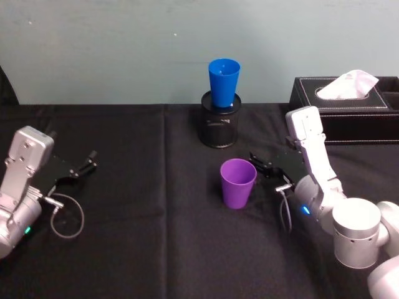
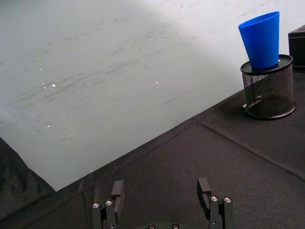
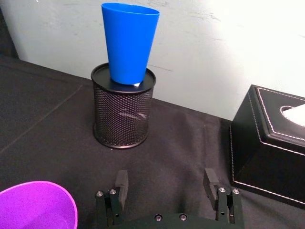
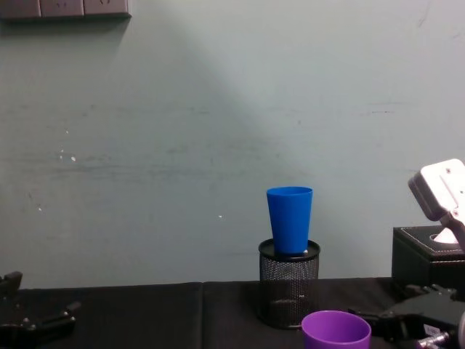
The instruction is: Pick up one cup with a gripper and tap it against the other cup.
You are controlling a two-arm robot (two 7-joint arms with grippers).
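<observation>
On the far left of the black cloth-covered table, the left black two-fingered gripper on its silver-grey arm is held up above the cloth. Its two fingers are spread wide apart, and nothing is between them. A thin black cable loops on the cloth beside this arm.

In the middle, toward the pale green wall, stands the round black mesh pen holder. The bright blue plastic tumbler sits upright on the flat, closed top of it, with its narrow end down (so it stands up taller than anything else on the table). The wide mouth of the blue cup faces up.

Closer to the robot stands the purple plastic tumbler, upright on the cloth with its open mouth up. It is well apart from the mesh holder and the blue cup.

Just to the right of the purple cup is the right black two-fingered gripper, on a silver-grey arm with a small blue light. It points past the purple cup toward the wall and is near the cup, but does not touch it. Its fingers are wide open and hold nothing.

At the far right, by the wall, sits a black leather tissue box with a white tissue poking out of the top.
</observation>
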